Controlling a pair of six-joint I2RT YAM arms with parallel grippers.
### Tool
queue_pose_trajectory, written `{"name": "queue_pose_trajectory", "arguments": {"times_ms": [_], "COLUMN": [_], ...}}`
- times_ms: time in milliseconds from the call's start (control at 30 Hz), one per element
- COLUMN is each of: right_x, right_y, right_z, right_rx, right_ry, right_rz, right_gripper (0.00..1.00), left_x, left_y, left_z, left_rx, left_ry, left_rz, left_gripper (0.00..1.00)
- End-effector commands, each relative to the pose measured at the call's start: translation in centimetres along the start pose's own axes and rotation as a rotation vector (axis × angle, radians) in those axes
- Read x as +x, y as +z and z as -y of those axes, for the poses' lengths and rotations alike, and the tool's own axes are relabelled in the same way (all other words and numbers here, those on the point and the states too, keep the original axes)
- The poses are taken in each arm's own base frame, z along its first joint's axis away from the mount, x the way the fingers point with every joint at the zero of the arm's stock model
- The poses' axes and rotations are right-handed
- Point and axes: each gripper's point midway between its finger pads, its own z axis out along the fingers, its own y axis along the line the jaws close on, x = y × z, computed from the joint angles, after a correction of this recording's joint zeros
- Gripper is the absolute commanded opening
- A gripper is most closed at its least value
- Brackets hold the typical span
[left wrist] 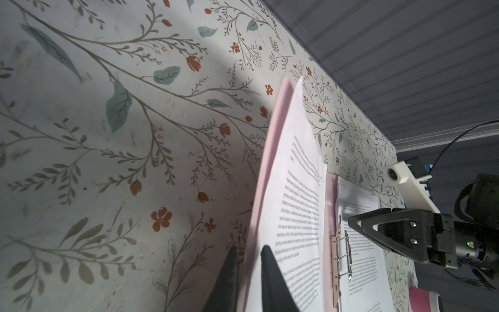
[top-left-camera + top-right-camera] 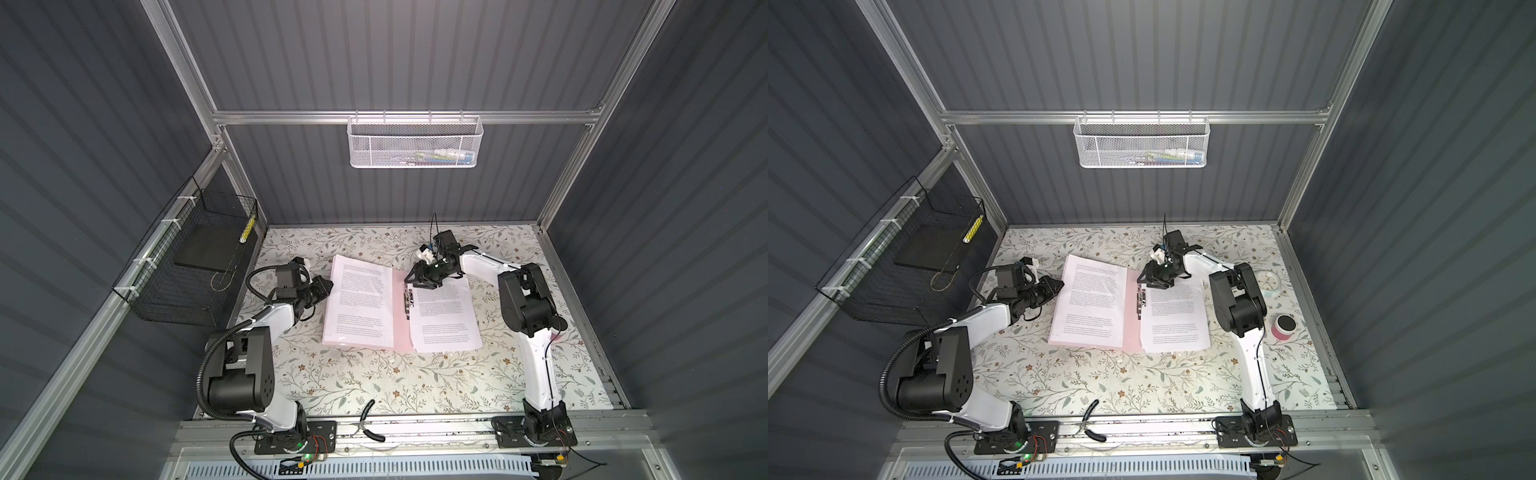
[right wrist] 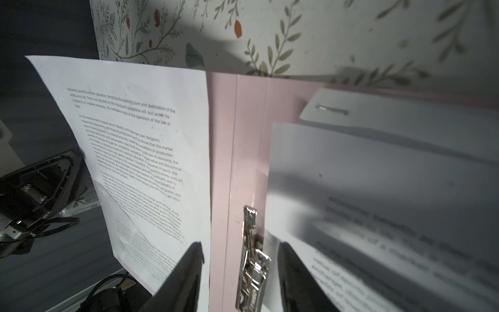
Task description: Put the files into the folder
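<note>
The pale pink folder (image 2: pixel 400 328) lies open on the flowered table, its silver clip (image 3: pixel 251 256) along the spine. One of the files (image 2: pixel 361 299), a white printed sheet, rests on the left cover, which is tilted up at its outer edge. More files (image 2: pixel 444 316) are stacked on the right half. My left gripper (image 1: pixel 249 247) is slightly open around the left cover's outer edge, one finger under the pink cover and one on the sheet. My right gripper (image 3: pixel 240 244) hangs open over the far end of the spine, with a jaw on either side of the clip.
A black wire basket (image 2: pixel 187 270) holding a black slab (image 2: pixel 208 245) hangs on the left wall, and a white mesh basket (image 2: pixel 415 143) on the back wall. Pliers (image 2: pixel 368 424) lie at the front edge. A white clock (image 2: pixel 1266 282) and a pink-and-black roll (image 2: pixel 1284 326) sit at the right.
</note>
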Motion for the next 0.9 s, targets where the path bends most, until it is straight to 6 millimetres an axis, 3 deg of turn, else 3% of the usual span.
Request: {"name": "queue_pose_trajectory", "arguments": {"times_ms": [0, 500, 567, 867], "right_x": [0.4, 1.9, 1.8, 1.2], "right_y": [0.6, 1.5, 1.5, 0.3], "right_z": [0.0, 0.0, 0.0, -0.9], "right_rx": [-0.02, -0.032, -0.031, -0.025], "right_ry": [0.0, 0.009, 0.011, -0.036], "right_rz": [-0.013, -0.047, -0.046, -0.014], "right_gripper": [0.48, 0.48, 0.48, 0.48], "left_x": [1.3, 2.1, 2.1, 1.8], "left_y": [0.7, 2.1, 2.2, 1.3], "left_z": [0.6, 2.2, 2.1, 1.5], "left_rx": [0.088, 0.247, 0.247, 0.166], "left_ry": [-0.029, -0.067, -0.07, -0.014], "left_rz": [-0.05, -0.1, -0.103, -0.089], "left_gripper": [0.18, 0.09, 0.0, 0.0]}}
